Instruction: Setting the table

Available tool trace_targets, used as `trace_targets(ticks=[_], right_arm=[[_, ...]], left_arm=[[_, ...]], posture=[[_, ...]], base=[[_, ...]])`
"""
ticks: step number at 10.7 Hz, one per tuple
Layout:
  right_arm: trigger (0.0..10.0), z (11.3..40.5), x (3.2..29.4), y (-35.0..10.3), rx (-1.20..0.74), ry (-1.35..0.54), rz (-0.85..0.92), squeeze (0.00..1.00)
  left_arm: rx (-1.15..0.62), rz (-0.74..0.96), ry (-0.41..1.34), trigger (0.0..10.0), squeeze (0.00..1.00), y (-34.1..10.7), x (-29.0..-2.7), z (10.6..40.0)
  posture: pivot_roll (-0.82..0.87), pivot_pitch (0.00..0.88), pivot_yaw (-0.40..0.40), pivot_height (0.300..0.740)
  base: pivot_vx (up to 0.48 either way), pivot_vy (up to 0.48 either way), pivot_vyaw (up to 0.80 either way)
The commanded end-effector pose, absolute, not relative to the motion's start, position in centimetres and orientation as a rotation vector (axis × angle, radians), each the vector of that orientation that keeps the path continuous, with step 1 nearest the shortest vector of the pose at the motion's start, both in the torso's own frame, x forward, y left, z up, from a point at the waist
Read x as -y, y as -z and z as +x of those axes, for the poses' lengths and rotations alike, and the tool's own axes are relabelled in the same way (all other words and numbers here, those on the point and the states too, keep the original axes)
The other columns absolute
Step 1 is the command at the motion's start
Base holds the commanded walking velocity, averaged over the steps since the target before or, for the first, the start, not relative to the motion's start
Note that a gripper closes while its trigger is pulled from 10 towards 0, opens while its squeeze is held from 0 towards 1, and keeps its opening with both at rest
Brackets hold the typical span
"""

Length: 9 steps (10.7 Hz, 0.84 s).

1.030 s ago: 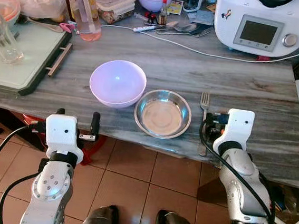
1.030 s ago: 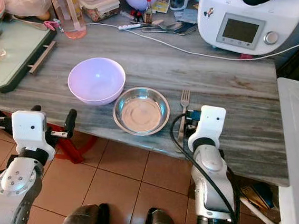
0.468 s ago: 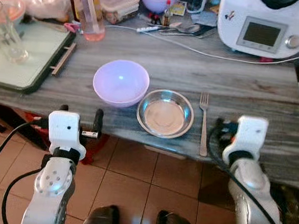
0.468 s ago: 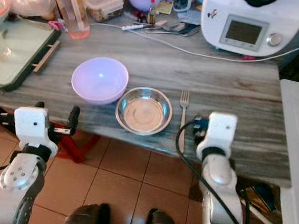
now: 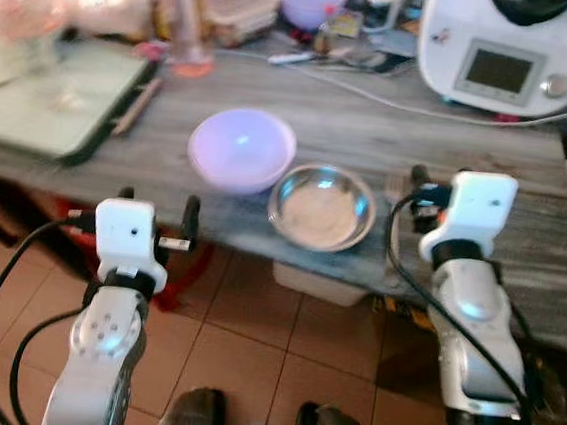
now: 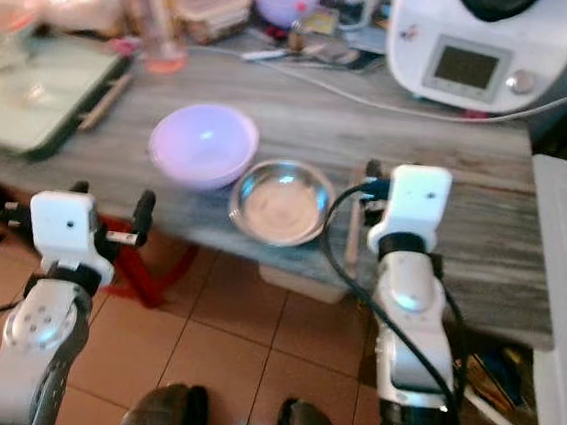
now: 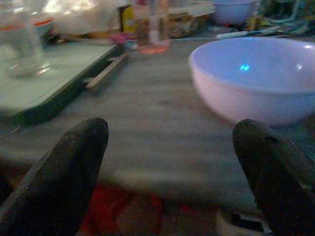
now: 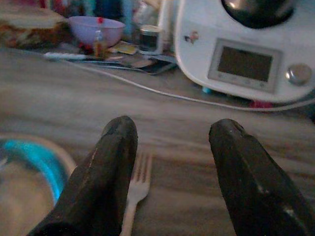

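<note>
— Where is the right hand (image 8: 170, 162)?

— Over the near edge of the grey wood-grain counter (image 5: 371, 136), fingers spread wide and holding nothing. The silver metal fork (image 8: 135, 189) lies flat on the counter just beneath and ahead of it, its tines pointing away, close by one finger.

— And the left hand (image 7: 167, 172)?

— Just in front of the counter's near edge, also wide open and empty.

— What lies beyond?

— The shallow round steel bowl (image 5: 322, 205) sits just beside the fork, and the pale lilac round bowl (image 5: 242, 147) touches or nearly touches it on the robot's left. Farther back stands the white kitchen machine with a small screen (image 5: 510, 49).
</note>
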State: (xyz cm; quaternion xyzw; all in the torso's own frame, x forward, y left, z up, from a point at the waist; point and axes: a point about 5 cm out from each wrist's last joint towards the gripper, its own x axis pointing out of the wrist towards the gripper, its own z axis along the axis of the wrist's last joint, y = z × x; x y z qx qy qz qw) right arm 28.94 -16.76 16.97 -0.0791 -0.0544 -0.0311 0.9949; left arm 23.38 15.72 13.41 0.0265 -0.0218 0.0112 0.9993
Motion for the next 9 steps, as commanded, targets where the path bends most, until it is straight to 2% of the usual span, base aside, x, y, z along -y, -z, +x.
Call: trace_targets(ticks=[1,2,4,5,6,7,9], right_arm=[[10.0,29.0,17.0,-16.6,0.106,0.088,-0.185,0.0],[10.0,29.6,17.3,-16.0,0.076,0.143,-0.21,0.0],[10.0,29.9,16.9,-15.7,0.1,0.065,-0.171,0.0],[10.0,29.8,17.1,-15.1,0.096,0.087,-0.173,0.0],[10.0,29.6,17.3,-14.1,0.044,0.088,-0.087,0.0],[10.0,29.4,17.5,-14.1,0.054,0.079,-0.035,1.0],[10.0,29.7,17.5,-14.6,0.086,0.07,-0.056,1.0]], left_arm=[[0.024,0.051,-0.041,10.0,0.0,-12.8,-15.9,23.1],[0.018,0.047,-0.034,10.0,0.0,-12.6,-15.7,23.0],[-0.006,0.029,-0.023,10.0,0.0,-11.8,-15.2,23.1],[-0.018,0.018,-0.014,10.0,0.0,-11.3,-14.8,23.1],[-0.014,0.016,-0.009,10.0,0.0,-11.3,-14.7,23.4],[-0.001,0.021,-0.009,10.0,0.0,-11.6,-14.9,23.8],[0.011,0.025,-0.015,10.0,0.0,-11.9,-15.3,24.1]], posture=[[0.07,0.065,0.025,0.74],[0.07,0.059,0.028,0.74],[0.06,0.038,0.04,0.74],[0.06,0.022,0.042,0.74],[0.05,0.024,0.042,0.74],[0.05,0.031,0.041,0.74],[0.06,0.041,0.041,0.74]], base=[[-0.296,0.0,0.0],[0.0,0.0,0.0],[-0.294,0.0,0.0],[-0.296,0.0,0.0],[-0.304,0.0,0.0],[-0.296,0.0,0.0],[-0.302,0.0,0.0]])
